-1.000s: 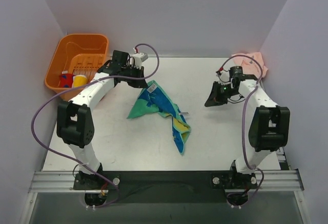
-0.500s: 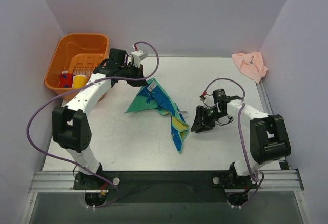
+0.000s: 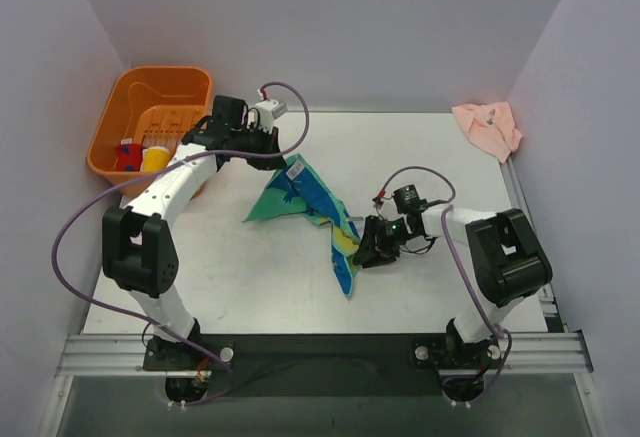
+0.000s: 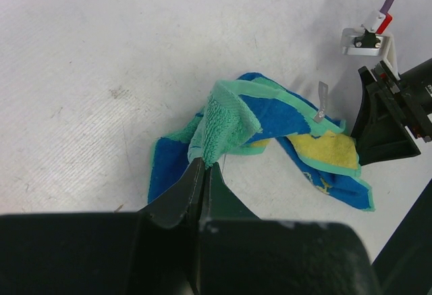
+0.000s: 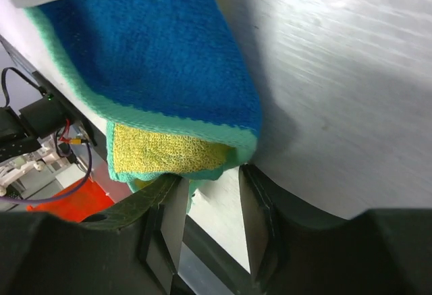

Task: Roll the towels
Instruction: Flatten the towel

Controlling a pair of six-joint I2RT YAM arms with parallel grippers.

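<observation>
Green-and-blue towel (image 3: pixel 305 202), crumpled and unrolled mid-table, one corner pinched in the clenched left gripper (image 4: pixel 202 167), the right gripper (image 5: pixel 209 180) parted at its yellow-patched end; pink towel (image 3: pixel 487 127) bunched untouched at the far right corner; both rolls outstanding.
</observation>
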